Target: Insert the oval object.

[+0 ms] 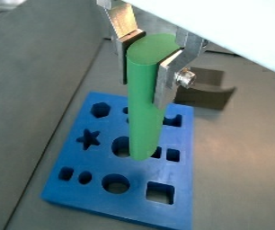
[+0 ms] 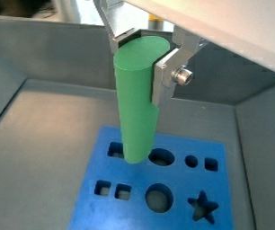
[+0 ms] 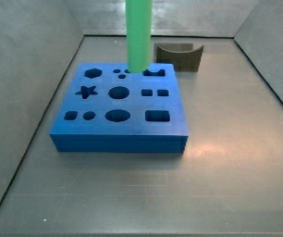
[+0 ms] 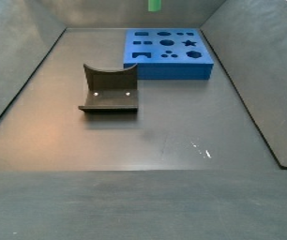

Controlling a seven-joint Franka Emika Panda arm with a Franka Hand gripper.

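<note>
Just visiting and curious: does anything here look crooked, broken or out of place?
Nothing stands out. The end effector holds the oval object upright over the blue block, which sits flat. The dark olive curved block stands apart, undamaged.

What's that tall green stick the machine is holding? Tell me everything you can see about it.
The oval object is a long, slender, light green rod with smooth rounded sides and a flat top, looking like matte plastic. It hangs upright, clamped near its top between the gripper and its silver fingers. Its lower end sits over the blue block, in the air well above it. The tip has not entered any hole.
</note>
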